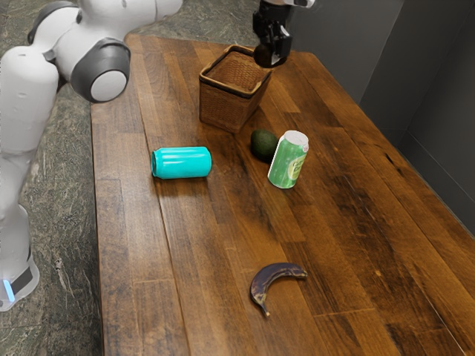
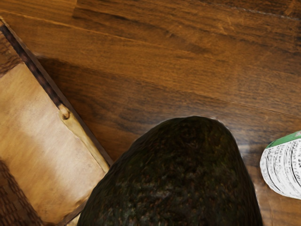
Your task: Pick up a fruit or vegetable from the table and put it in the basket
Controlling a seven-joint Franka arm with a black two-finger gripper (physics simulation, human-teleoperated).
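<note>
High by the basket's rim at the exterior view's right, my gripper [image 1: 273, 52] is shut on a dark avocado [image 1: 264, 56]. In the wrist view this held avocado [image 2: 176, 181] looms large and covers part of the basket's edge. The woven brown basket [image 1: 231, 106] stands upright on the table; its rim [image 2: 84, 139] runs beside the avocado in the wrist view. Another dark avocado [image 1: 263, 144] lies on the table, partly behind the green can. A dark, browned banana [image 1: 272, 281] lies farther from the basket.
A green can [image 1: 286, 165] stands upright against the view of the table avocado; its white and green side [image 2: 285, 165] appears in the wrist view. A turquoise can [image 1: 182, 162] lies on its side on the wooden table [image 1: 215, 245]. Dark walls rise beyond the table's edge.
</note>
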